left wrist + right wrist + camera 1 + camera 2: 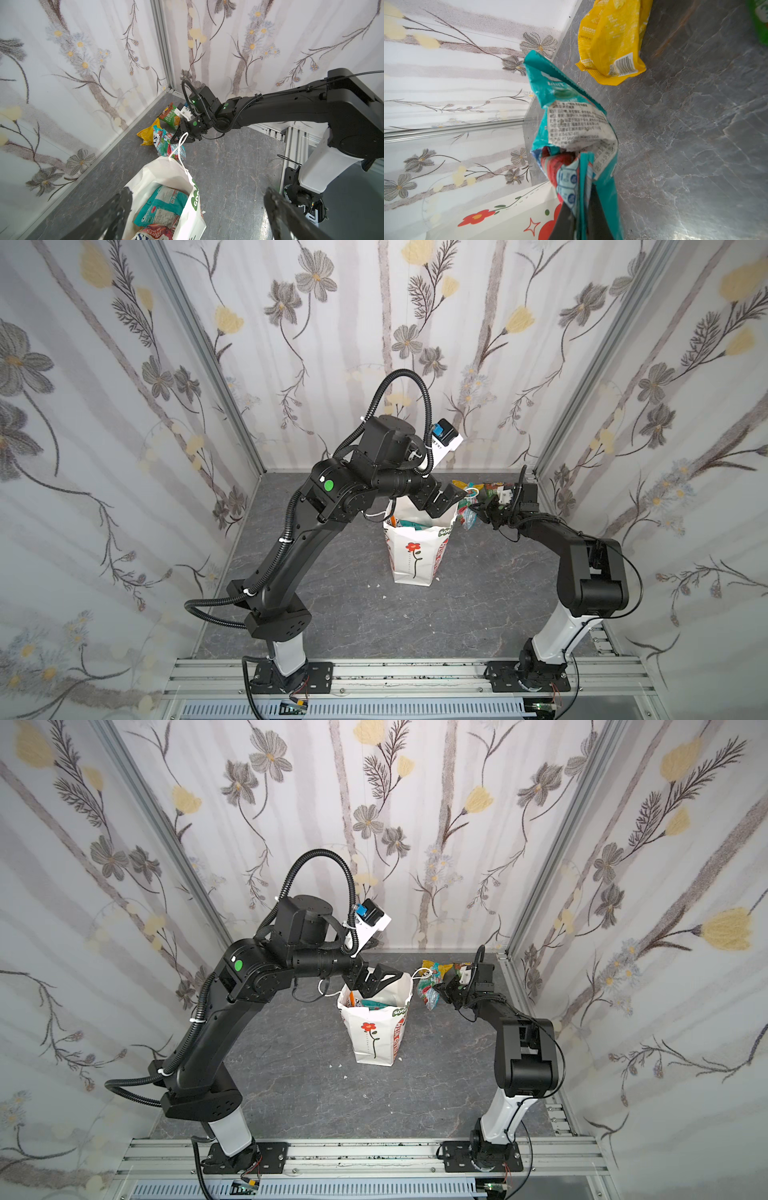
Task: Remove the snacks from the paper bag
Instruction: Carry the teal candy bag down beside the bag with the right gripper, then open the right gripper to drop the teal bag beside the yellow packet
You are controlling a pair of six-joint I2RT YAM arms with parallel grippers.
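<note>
2 arms arch toward the upright paper bag (411, 560)
We see the left gripper (446, 499) spread wide above the bag's mouth; the right gripper (480, 512) clamps a teal packet (577, 124) just beside the bag; more packets (162, 205) sit inside.

Bright, even, diffuse light; soft shadows; wide-angle bowing at edges; left end effector (198, 199) blurred close-up

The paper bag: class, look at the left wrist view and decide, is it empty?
No, a teal packet and a red packet lie inside the paper bag.
</note>
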